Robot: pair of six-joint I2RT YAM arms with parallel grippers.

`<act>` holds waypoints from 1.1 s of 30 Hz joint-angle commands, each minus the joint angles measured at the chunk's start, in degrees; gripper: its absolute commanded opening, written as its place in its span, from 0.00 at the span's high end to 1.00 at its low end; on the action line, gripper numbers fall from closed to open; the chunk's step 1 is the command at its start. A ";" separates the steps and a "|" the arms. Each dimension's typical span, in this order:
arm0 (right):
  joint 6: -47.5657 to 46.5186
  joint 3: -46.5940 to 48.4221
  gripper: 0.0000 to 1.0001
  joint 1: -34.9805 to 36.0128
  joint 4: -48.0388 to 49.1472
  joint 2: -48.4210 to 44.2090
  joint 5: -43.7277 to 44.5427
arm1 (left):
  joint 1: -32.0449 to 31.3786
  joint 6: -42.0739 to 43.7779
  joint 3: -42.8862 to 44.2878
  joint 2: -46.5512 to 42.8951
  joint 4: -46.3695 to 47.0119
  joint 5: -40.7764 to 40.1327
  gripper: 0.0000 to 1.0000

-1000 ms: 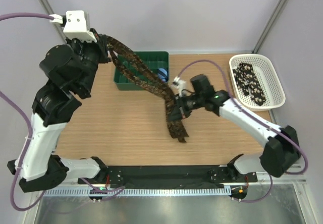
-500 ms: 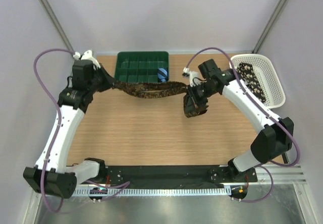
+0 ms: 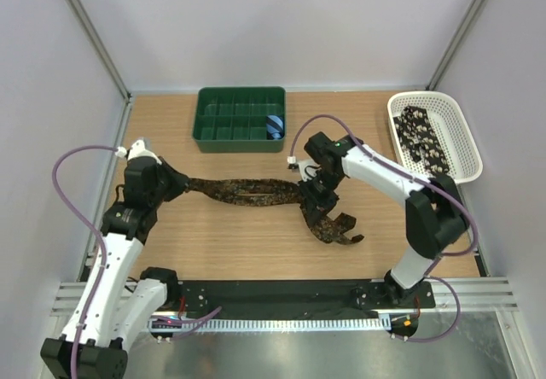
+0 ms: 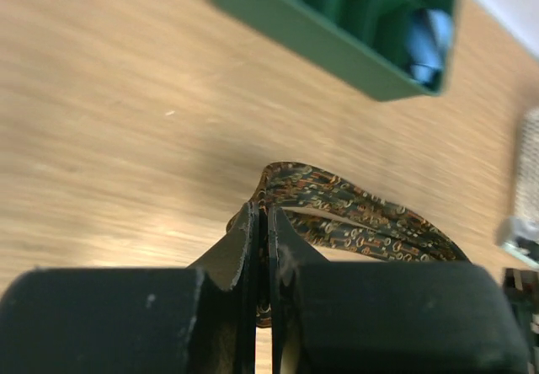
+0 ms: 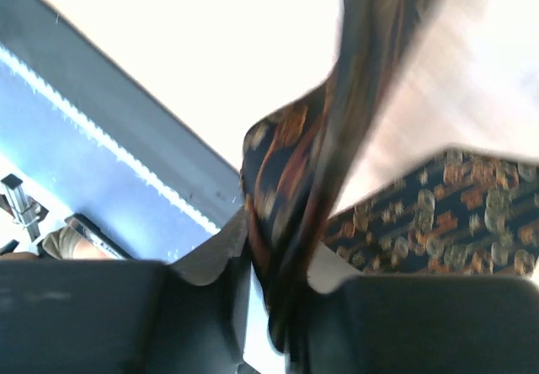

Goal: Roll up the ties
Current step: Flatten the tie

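three ties are seen. the brown tie (image 3: pixel 247 193) is stretched across the table (image 3: pixel 222 242) between both grippers, its loose end heaped beside the right gripper (image 3: pixel 314 193). one end is pinched tight by the left gripper (image 3: pixel 179 183). fabric is seen between the right fingers (image 5: pixel 210 256); whether it is clamped cannot be told. the black tie (image 3: pixel 424 140) is laid in the white basket (image 3: pixel 467 140).

Robot lab cell, white panel walls (image 3: pixel 281 20), aluminium frame posts (image 3: pixel 90 33)
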 commanded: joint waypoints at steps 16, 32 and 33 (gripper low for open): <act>1.11 14.26 0.04 -7.54 11.14 12.34 14.88 | 6.93 -6.92 -15.38 -8.06 9.76 -13.82 1.00; 4.62 -2.88 0.44 -4.04 23.46 -7.82 2.57 | 7.02 -6.04 -13.36 -8.06 12.32 -14.61 0.99; 4.63 -3.15 0.42 -2.55 22.76 -8.61 3.62 | 6.93 -5.96 -13.45 -8.24 12.23 -14.52 0.99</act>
